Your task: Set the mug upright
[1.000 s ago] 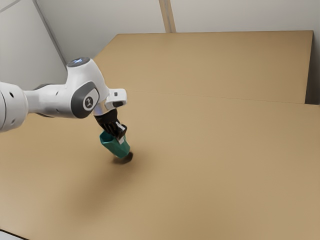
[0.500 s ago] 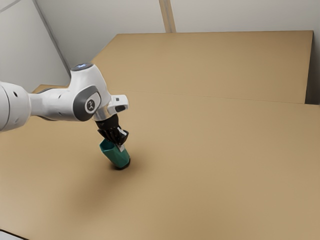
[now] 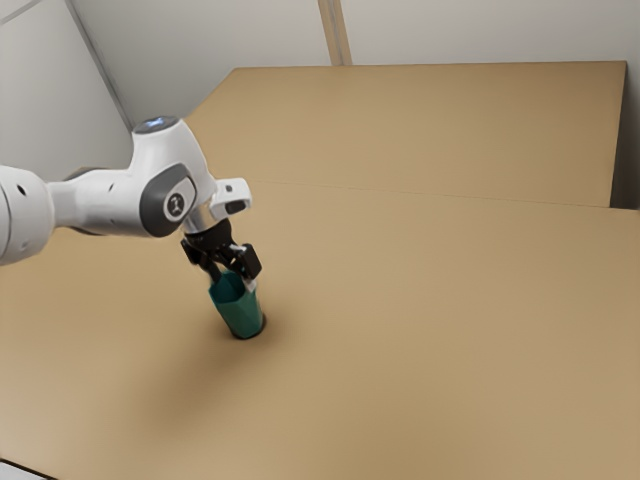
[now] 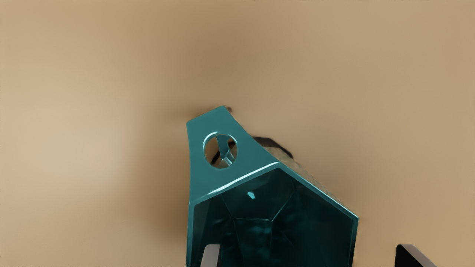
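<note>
Below the black gripper (image 3: 232,282), in the exterior view, the teal mug (image 3: 239,312) stands on the table with its opening up, leaning slightly toward the exterior view's left. The wrist view looks into the many-sided mug (image 4: 237,185), whose holed handle tab juts out from the rim. My gripper (image 4: 304,256) is open, one finger over the mug's mouth and the other outside the wall, with a wide gap between them. Whether either finger touches the mug cannot be told.
The wooden table (image 3: 430,330) extends around the mug. A raised wooden panel (image 3: 430,130) is at the back, before a pale wall (image 3: 480,30). A soft shadow lies beside the mug.
The mug has swung from a strong tilt to nearly upright, its base now lower. The gripper's fingers have spread apart, and the hand has risen a little since half a second ago.
</note>
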